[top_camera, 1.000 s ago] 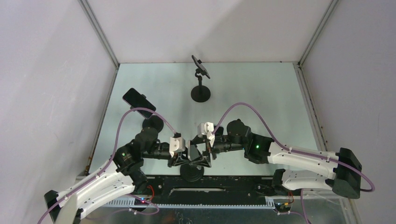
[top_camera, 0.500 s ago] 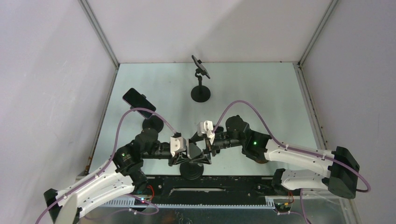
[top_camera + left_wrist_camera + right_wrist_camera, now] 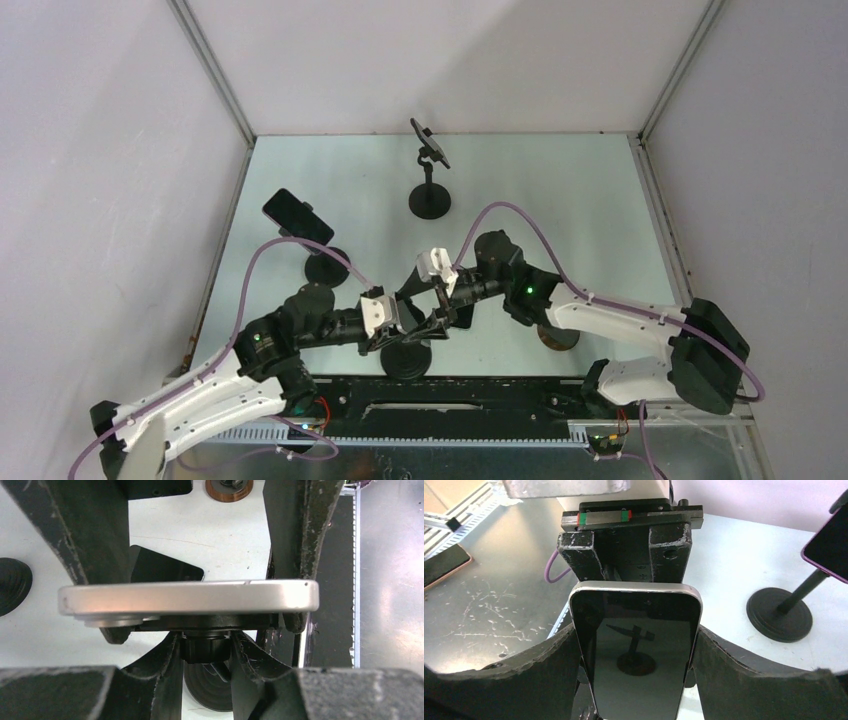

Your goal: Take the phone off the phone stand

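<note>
Phone (image 3: 636, 650) sits in near phone stand (image 3: 207, 690), at near edge of counter (image 3: 560, 200). Left gripper (image 3: 205, 655) jaws pinch stand neck under cradle; right gripper (image 3: 636, 630) jaws clamped on phone's long edges. Step: extraction. Next: lift phone clear of cradle, stand braced. Another loaded stand (image 3: 430, 190) farther back.

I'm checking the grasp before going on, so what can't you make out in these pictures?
Top view: clamp of the stand, hidden under the left hand and right hand.
Left wrist: the phone's screen; the phone edge faces the camera.
Right wrist: the phone's lower end, cut off by the bottom edge.
</note>
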Controlling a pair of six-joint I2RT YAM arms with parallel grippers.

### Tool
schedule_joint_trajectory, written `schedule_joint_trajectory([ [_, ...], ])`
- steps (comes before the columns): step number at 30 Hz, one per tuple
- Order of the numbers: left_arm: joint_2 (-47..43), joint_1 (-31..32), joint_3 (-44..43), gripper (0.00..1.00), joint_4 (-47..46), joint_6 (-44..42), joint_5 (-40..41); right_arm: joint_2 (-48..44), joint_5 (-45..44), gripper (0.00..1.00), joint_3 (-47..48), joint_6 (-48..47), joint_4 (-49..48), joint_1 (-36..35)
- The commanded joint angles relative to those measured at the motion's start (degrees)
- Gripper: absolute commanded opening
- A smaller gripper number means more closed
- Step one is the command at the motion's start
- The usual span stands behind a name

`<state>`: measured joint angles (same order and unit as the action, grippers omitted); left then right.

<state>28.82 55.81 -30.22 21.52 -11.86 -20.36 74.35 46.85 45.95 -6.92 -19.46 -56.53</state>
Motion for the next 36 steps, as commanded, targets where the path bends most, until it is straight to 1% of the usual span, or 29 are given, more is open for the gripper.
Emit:
schedule_joint_trajectory([
  [1, -0.10, 6.75, -2.18, 0.00, -5.16, -5.44, -14.55, 6.25, -12.27, 0.00, 5.00, -6.63, -0.79, 5.89],
  [5, -0.12, 8.51, -1.92, 0.00, -4.73, -5.95, -14.81, 9.17, -12.43, 0.00, 8.06, -8.23, 0.15, 7.19],
  [13, 0.00, 9.30, -1.68, 0.00, -5.11, -5.47, -14.67, 13.73, -12.57, 0.00, 9.90, -9.95, 0.44, 10.66],
  [24, -0.40, 9.49, -1.60, 0.00, -4.96, -5.61, -15.33, 12.45, -10.52, 0.00, 10.08, -14.49, 6.50, 13.64],
  [30, 0.38, 10.09, -1.72, 0.00, -4.99, -5.81, -16.99, 13.00, -13.45, 0.00, 12.26, -16.52, 9.48, 13.82],
  [36, 1.67, 12.31, -2.12, 0.00, -3.85, -6.35, -16.00, 14.50, -17.56, 0.00, 14.50, -17.06, 10.31, 14.14],
])
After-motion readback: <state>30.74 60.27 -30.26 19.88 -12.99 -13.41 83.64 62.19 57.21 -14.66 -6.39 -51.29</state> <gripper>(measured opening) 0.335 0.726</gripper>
